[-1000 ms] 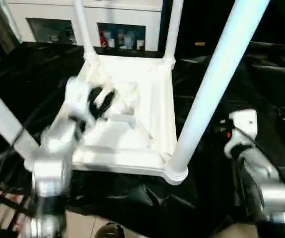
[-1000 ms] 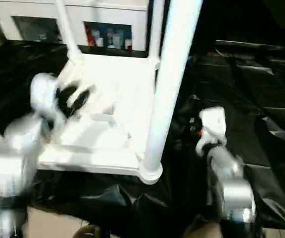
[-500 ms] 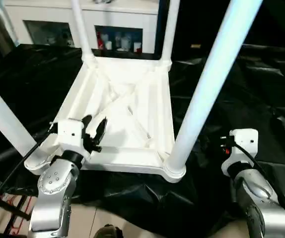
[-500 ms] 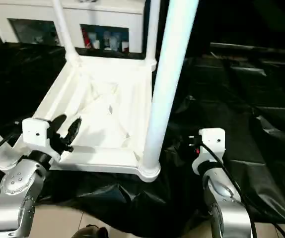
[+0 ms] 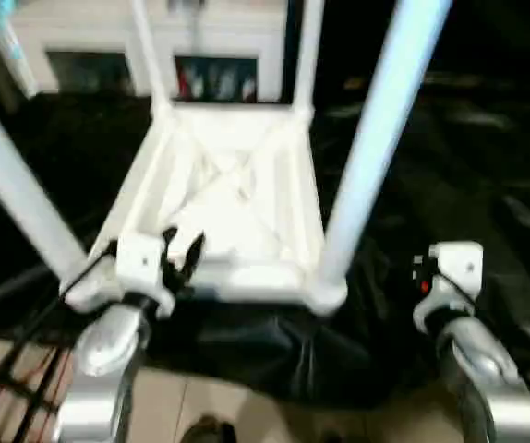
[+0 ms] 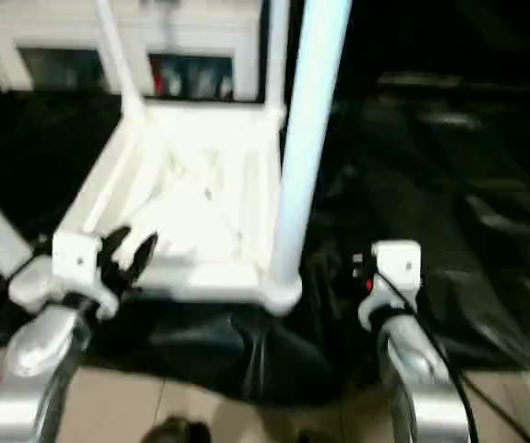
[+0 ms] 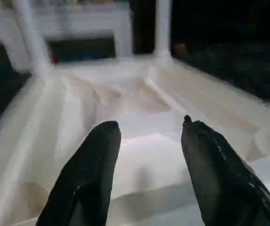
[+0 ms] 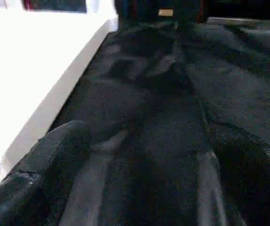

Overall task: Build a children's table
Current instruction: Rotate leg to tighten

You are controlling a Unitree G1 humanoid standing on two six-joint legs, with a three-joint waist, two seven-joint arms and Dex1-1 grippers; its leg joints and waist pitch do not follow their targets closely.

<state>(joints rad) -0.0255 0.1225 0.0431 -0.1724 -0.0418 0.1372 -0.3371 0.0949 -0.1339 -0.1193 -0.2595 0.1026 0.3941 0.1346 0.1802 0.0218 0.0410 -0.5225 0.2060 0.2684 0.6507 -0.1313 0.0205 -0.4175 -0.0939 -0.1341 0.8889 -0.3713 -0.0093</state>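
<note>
The children's table lies upside down on the black-draped work table, its white ribbed underside facing up. Four white legs stand in the corner sockets: near right, near left, far left and far right. My left gripper hovers open over the tabletop's near edge, beside the near left leg, with nothing between its black fingers. My right gripper is open wide over the black cloth, to the right of the near right leg, and holds nothing.
Wrinkled black cloth covers the work table and hangs over its front edge. A white cabinet with small items on a shelf stands behind. Light floor and black cables show below at the left.
My left gripper has drawn back from over the middle of the tabletop to its near edge. The right arm has moved back too. The camera has moved back a little.
</note>
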